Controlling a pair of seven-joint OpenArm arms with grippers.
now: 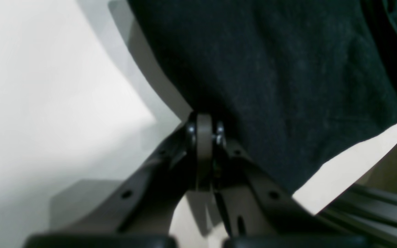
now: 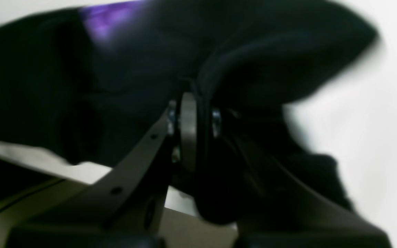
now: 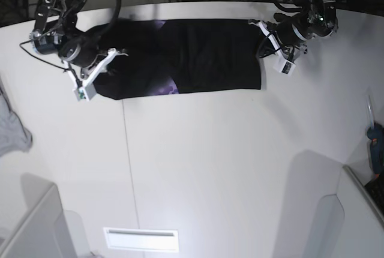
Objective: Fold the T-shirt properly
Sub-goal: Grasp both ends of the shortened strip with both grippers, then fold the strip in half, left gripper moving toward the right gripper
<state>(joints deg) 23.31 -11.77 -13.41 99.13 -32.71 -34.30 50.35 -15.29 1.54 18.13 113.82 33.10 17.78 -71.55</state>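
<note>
T-shirt (image 2: 122, 86) motion-blurred at right wrist, print mostly hidden in folds

No readable text, label, brand or number anywhere. Only a purple print patch on the T-shirt (image 3: 170, 86), without legible lettering.

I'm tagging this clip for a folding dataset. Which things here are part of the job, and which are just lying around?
Part of the job:
- T-shirt, black, stretched along the table's far side
- left gripper, shut on one end of it
- right gripper, shut on the other end

Lying about:
- light grey cloth at the table's edge
</note>
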